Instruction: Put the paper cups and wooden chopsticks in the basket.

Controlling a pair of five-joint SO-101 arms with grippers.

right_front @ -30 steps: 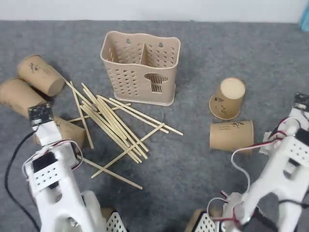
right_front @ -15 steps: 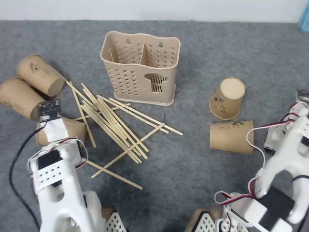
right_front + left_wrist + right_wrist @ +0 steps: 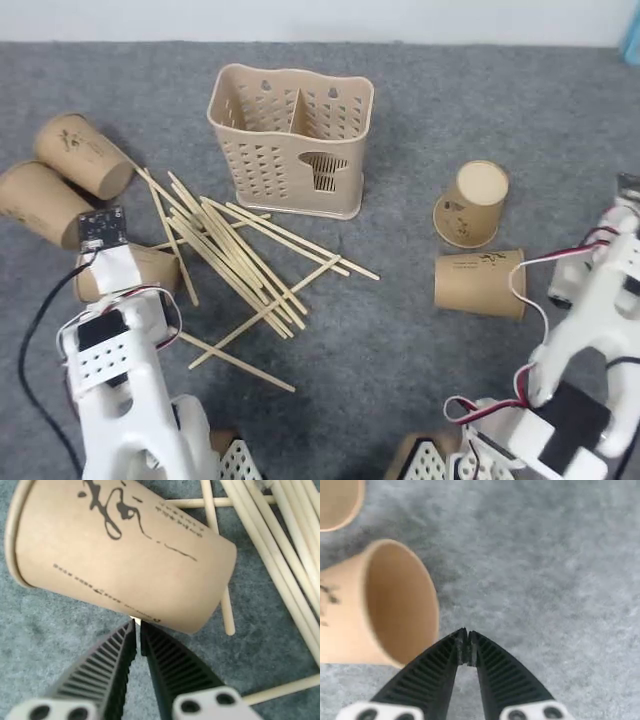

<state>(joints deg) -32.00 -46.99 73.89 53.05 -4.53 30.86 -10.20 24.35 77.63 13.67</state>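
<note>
Left gripper [image 3: 137, 625], nearly closed, has advanced to a tipped paper cup [image 3: 120, 555].
Right gripper [image 3: 465, 632], pinched closed, sits beside the mouth of another cup [image 3: 385, 605]; seemingly nothing grasped, basket [image 3: 270, 165] unfilled.

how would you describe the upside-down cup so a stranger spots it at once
In the high view, find the beige slotted basket at the back of the grey table and look to its right. The upside-down paper cup stands there on its mouth, pale round base up; the neighbouring cup just in front lies on its side.
</note>
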